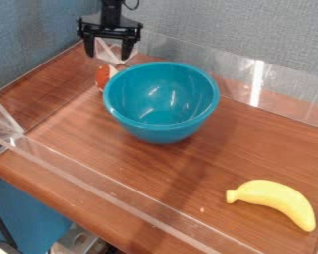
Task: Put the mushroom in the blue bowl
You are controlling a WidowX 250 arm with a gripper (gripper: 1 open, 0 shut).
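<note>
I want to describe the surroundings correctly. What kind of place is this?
Probably a robot test area: a robot gripper hangs over a wooden table with clear plastic edging, beside a blue bowl and a banana.

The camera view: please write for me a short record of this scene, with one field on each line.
surface: brown wooden table
bowl: deep teal-blue plastic bowl, upright, nothing seen inside
mushroom: small, red-orange and pale, beside the bowl, outside it, partly hidden
banana: yellow, lying near the right edge of the picture
gripper: black, open, above the far end of the table
task state: mushroom not yet in the bowl
</note>
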